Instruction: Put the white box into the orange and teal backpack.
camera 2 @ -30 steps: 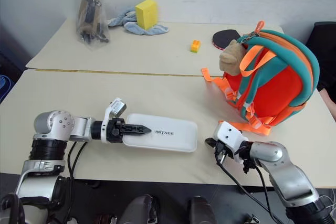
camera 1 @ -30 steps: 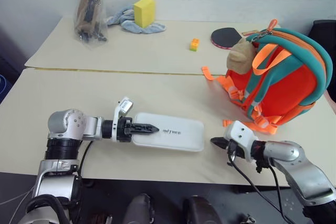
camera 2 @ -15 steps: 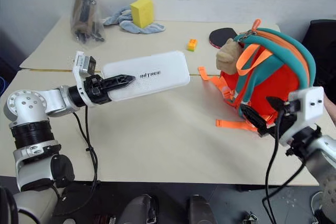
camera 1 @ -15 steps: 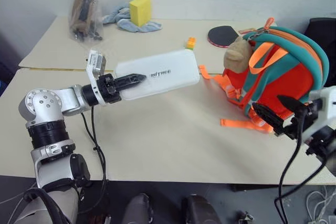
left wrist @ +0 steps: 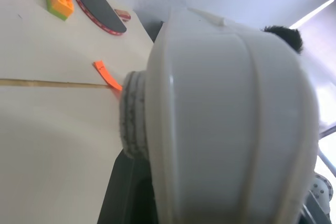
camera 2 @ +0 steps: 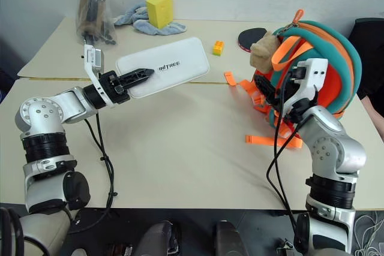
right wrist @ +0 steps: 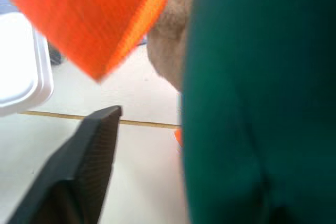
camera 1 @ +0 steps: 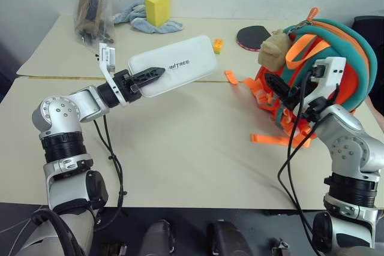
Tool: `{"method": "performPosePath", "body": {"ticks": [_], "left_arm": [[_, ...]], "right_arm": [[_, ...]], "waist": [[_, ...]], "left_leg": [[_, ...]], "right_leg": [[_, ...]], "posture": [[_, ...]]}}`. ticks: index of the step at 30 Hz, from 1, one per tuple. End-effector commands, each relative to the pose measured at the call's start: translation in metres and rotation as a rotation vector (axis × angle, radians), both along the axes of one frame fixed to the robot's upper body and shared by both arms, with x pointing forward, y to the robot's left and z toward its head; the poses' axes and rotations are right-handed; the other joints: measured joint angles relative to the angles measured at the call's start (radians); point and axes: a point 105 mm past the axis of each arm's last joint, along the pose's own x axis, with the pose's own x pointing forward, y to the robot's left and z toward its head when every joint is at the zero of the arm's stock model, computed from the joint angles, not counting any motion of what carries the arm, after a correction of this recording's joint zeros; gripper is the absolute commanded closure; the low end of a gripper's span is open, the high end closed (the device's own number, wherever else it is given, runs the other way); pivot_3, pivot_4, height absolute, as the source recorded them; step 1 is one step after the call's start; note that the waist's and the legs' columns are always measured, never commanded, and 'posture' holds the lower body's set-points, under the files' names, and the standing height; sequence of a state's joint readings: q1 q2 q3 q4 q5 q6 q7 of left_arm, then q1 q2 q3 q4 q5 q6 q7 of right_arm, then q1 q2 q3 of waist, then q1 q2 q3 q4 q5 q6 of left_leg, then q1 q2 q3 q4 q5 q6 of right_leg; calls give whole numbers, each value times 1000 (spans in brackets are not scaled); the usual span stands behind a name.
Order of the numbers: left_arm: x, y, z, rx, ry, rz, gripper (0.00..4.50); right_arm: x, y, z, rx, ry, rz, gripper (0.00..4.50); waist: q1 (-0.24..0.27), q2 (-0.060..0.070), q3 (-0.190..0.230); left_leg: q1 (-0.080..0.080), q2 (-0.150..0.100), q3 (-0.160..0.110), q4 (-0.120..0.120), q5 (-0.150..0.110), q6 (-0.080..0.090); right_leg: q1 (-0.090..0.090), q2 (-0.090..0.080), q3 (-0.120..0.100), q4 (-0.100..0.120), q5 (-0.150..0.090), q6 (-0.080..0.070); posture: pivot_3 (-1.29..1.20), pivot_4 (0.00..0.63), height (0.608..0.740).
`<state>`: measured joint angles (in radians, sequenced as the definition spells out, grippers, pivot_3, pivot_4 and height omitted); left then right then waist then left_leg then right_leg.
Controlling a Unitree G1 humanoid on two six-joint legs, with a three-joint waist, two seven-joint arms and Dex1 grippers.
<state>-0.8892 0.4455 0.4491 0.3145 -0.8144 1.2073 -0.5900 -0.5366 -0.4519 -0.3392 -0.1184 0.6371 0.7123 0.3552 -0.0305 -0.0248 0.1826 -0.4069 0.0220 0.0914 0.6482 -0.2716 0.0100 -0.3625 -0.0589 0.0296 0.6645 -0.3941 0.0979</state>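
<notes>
Pale bench (camera 1: 180, 148) with the backpack (camera 1: 336, 70) standing at its right end, taken here as the landmark. Left tool (camera 1: 144, 78) pinches one end of the white box (camera 1: 174, 73), which hangs clear of the bench, nearly level, well left of the backpack — its free end pointing toward it. Right tool (camera 1: 275, 83) sits against the backpack's front by the plush head (camera 1: 273, 49); one black finger (right wrist: 86, 156) shows beside the teal trim, and the tool is spread, not gripping. To do this step well, the right tool should likely hold the opening wide, and the box enter narrow end first — clear of the straps.
</notes>
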Motion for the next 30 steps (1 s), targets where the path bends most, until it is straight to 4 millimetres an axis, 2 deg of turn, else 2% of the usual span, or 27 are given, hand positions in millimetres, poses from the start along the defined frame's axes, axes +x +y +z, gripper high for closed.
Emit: {"method": "performPosePath", "body": {"ticks": [1,3,7,11,15,18,20,24,26,28,30], "left_arm": [[6,6,17,14,-81,68,3331],[7,7,17,34,-102,70,3331],[-5,-7,22,92,-211,-21,3331],[-13,-16,40,57,-305,-101,3331],[-27,-33,40,156,-412,-224,3331],[-43,-41,56,121,-499,-331,3331],[-52,-42,65,93,-543,-389,3331],[-52,-48,81,74,-614,-382,3331],[-59,-54,89,38,-646,-429,3331],[-65,-58,92,28,-668,-467,3331],[-70,-62,86,51,-677,-519,3331]], "right_arm": [[-14,5,15,-31,-77,109,2367],[-28,15,21,-44,-101,208,3056],[-58,38,38,-42,-133,417,4408],[-90,54,46,-105,-122,608,4476],[-125,64,55,-179,-90,806,4476],[-155,63,62,-230,-39,939,4476],[-167,59,63,-248,8,986,4476],[-184,45,65,-254,95,1021,4476],[-186,39,66,-238,122,1009,4476],[-188,36,66,-230,139,1001,4476],[-187,34,65,-232,147,982,4476]], "waist": [[1,0,0],[1,0,0],[-1,0,0],[2,0,1],[2,0,1],[3,0,2],[3,-1,3],[6,-1,3],[6,-2,3],[5,-2,3],[2,-2,4]], "left_leg": [[0,0,0,0,0,0],[0,0,0,0,0,0],[0,0,1,-1,0,0],[0,1,0,-1,0,0],[0,1,0,-1,0,0],[0,1,0,-1,0,0],[-1,2,-1,-2,0,1],[-1,2,-1,-1,-1,2],[-1,2,-2,0,-2,3],[-1,1,-2,1,-1,3],[-1,1,-2,1,-1,3]], "right_leg": [[0,0,0,0,0,0],[0,0,0,0,0,0],[0,0,0,0,0,0],[0,1,-1,-1,0,0],[1,1,-1,-2,0,0],[1,1,-1,-3,0,0],[1,1,-1,-4,0,0],[2,1,-1,-5,0,0],[3,1,-2,-6,0,1],[4,0,-1,-6,1,1],[4,0,-1,-5,1,2]], "posture": [[0,150,740],[0,150,740],[0,150,740],[0,150,740],[0,150,740],[0,150,740],[0,150,740],[0,150,740],[0,150,740],[0,150,740],[0,150,740]]}}
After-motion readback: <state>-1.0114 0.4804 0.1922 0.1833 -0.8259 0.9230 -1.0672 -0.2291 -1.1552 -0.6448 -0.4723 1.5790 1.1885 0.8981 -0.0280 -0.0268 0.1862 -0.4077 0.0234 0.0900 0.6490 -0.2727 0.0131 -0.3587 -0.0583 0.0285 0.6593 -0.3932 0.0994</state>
